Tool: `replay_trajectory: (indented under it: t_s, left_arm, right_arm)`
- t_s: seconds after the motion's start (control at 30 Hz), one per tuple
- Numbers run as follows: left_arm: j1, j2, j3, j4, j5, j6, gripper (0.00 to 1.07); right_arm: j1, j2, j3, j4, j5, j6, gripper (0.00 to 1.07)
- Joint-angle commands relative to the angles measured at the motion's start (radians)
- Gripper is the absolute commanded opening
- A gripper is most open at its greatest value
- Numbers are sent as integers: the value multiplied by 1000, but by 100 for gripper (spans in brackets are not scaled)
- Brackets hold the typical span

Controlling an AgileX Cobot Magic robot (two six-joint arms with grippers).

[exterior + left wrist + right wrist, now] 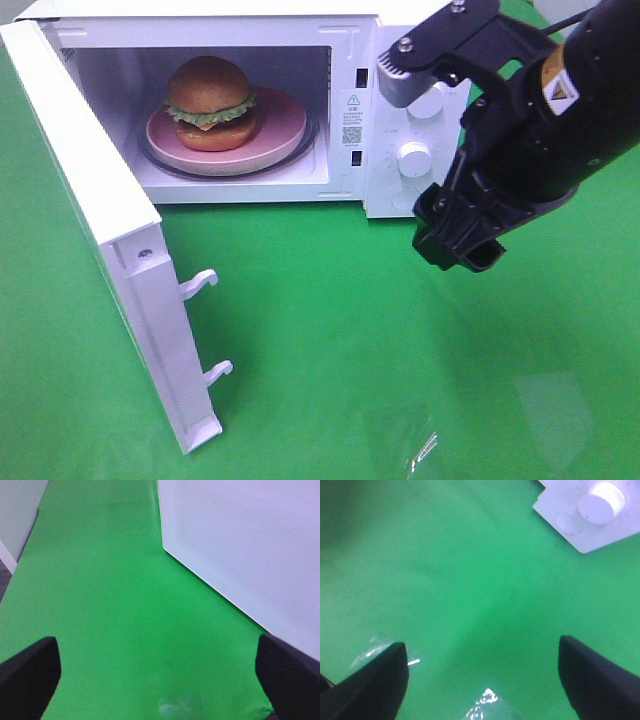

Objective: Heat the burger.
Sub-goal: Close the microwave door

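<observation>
right end effector (pixel 482 646) gapes wide, empty, near microwave (pixel 352 195) holding the burger (pixel 210 102).

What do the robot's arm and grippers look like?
The right arm is bulky and black, with a yellow warning sticker and a grey screwed bracket. The left gripper and right gripper each show two black, wedge-shaped fingers.

Staged lab tabletop, green cloth (pixel 350 330), microwave (pixel 352 175)

light: bright, even | shadows: soft | glare: clear film (pixel 487 697) | wrist views: blurry
</observation>
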Motion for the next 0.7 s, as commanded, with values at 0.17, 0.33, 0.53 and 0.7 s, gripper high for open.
replay_trajectory:
  t_s: [0.17,0.33,0.53,0.7]
  left_arm:
    - [-4,-16,3,-1,-16,0,98]
    - [-4,-16,3,-1,-16,0,98]
    - [-4,-16,3,-1,-16,0,98]
    - [-4,-16,3,-1,-16,0,98]
  right_arm:
    - [-1,-115,7,0,126,25,76]
    - [-1,-178,7,0,199,46,76]
    - [-1,-219,9,0,271,55,76]
    - [-1,-305,92,0,279,70,76]
